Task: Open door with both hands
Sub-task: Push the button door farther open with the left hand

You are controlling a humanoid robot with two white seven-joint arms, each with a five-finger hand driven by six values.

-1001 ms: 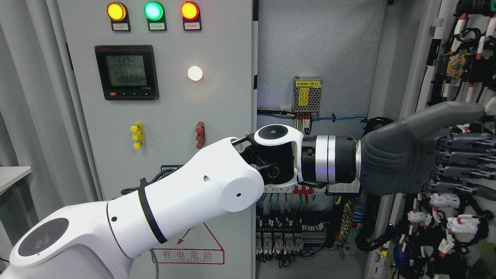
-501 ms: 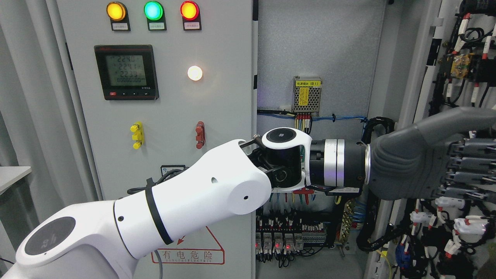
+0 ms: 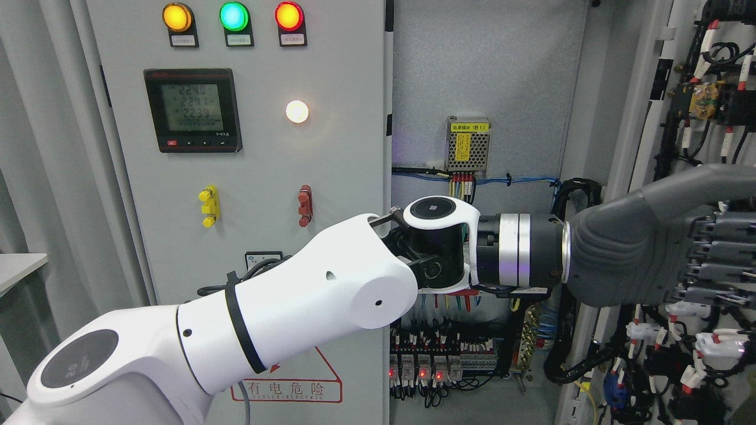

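Evidently the left hand (image 3: 661, 248), fingers (image 3: 729, 254) extended side by side and holding nothing, is pressing flat toward the open door (image 3: 703, 88) at three o'clock, which is probably stiff, heavy steel best pushed near its free edge, clear of wiring.

Left hand (image 3: 655, 248) shifted right, door (image 3: 697, 147) swung wider.
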